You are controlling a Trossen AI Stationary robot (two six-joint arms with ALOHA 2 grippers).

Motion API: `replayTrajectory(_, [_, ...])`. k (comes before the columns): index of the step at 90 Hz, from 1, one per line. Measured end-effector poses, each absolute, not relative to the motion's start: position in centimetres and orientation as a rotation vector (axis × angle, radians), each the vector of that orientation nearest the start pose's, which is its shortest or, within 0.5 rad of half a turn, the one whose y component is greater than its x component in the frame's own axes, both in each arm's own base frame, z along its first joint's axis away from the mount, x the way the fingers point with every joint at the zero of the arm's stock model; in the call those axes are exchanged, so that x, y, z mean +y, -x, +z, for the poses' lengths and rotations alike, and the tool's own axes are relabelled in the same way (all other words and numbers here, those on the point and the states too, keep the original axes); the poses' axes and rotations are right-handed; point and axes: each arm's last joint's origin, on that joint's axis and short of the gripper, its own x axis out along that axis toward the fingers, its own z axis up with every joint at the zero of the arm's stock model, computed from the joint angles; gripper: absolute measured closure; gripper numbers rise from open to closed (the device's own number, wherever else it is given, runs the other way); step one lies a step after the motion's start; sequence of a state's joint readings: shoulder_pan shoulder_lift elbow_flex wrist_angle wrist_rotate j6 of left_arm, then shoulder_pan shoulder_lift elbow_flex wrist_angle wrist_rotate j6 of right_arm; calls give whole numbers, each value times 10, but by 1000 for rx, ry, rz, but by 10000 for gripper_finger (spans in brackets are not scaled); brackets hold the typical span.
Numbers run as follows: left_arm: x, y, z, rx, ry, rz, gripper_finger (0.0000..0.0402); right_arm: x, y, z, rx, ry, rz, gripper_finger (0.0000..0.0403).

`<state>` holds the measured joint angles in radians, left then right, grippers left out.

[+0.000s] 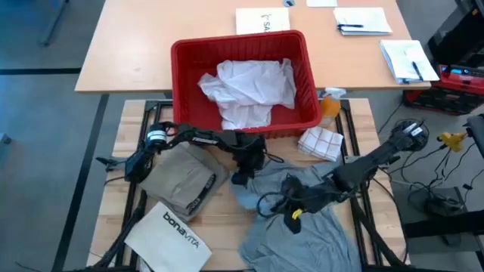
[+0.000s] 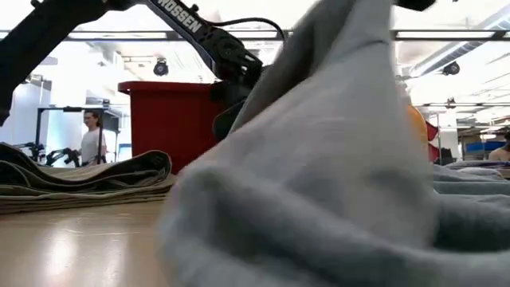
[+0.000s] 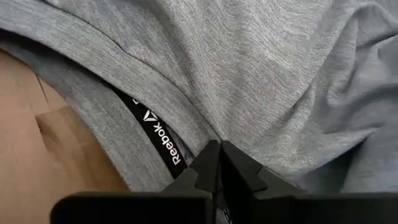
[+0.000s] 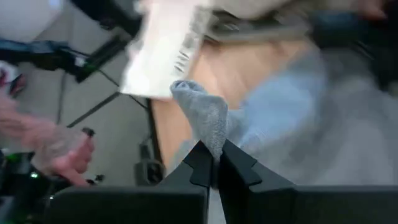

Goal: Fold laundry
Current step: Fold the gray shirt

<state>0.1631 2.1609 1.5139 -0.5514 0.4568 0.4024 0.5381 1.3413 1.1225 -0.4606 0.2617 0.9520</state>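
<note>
Grey T-shirt (image 1: 302, 219) lies crumpled at table centre-right, beside folded khaki piece (image 1: 185, 181). Left gripper (image 3: 217, 155) pinches collar by label; right gripper (image 4: 212, 163) pinches a fabric tip, jaws closed on cloth. Judgement: lift both together, pull apart evenly, spread shirt flat before folding; avoid dragging khaki stack.

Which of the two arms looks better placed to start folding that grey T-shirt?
Probably both together. The left gripper is shut on the grey T-shirt beside its neck label, and the right gripper pinches another bit of it. If only one leads, the right arm lies over the shirt's body.
</note>
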Motion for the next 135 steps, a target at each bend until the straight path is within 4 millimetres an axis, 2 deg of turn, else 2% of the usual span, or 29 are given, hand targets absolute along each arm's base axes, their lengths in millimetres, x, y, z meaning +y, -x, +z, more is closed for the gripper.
replayTrajectory(17, [59, -430, 136, 1056, 25, -467, 401, 123, -218, 303, 772, -724, -229, 403])
replayTrajectory(34, [59, -430, 136, 1055, 24, -459, 401, 111, -197, 302, 825, -744, -385, 403])
replayTrajectory(72, [60, -430, 137, 1067, 33, -425, 401, 93, -164, 287, 1064, -804, -780, 403])
replayTrajectory(102, [60, -429, 137, 1080, 55, -413, 401, 84, -144, 281, 1240, -744, -1024, 403])
replayTrajectory(113, [59, -429, 137, 1081, 56, -413, 401, 82, -141, 270, 1275, -711, -1099, 403])
replayTrajectory(135, [59, -429, 137, 1082, 60, -411, 401, 82, -140, 228, 1325, -662, -1142, 403])
